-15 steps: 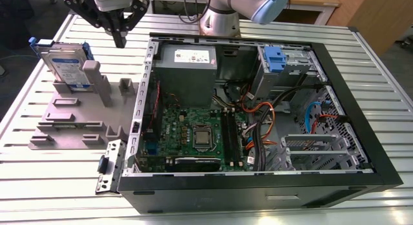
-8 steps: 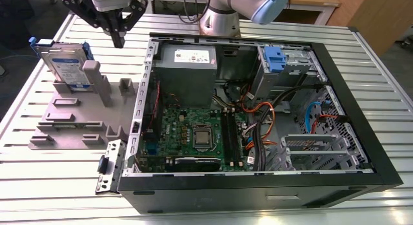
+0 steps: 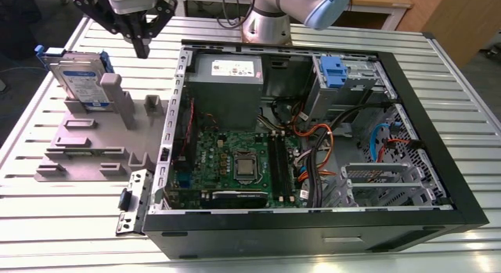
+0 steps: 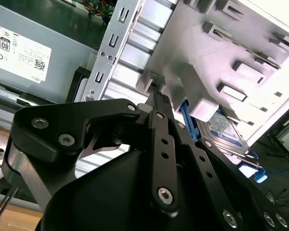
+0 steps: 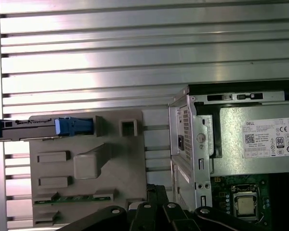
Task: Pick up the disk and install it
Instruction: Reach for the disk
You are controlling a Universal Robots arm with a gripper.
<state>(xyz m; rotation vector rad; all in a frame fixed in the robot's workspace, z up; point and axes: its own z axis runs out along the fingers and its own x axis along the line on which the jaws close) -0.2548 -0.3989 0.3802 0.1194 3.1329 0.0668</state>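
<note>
The arm is cut off by the upper edge of the exterior view, so the gripper (image 3: pixel 142 49) and a short stretch of wrist hang into the upper left of the frame. The lower part of the disk (image 3: pixel 81 82) is hidden behind the posts of a grey fixture (image 3: pixel 86 145). In the first wrist view the disk is seen edge-on as a thin strip that runs off the frame.

The disk stands on edge at the far left of the fixture, which lies on the slatted tabletop (image 3: pixel 55 217) just beside the open computer case (image 3: pixel 313 227). Its label face is turned toward the lower edge of the exterior view, and its top leans slightly away. Its long axis seems to run upward, though the hidden foot leaves that unsure.

The fingers are pressed together on nothing — their tips hang above the fixture, between the disk and the case wall, apart from both
</note>
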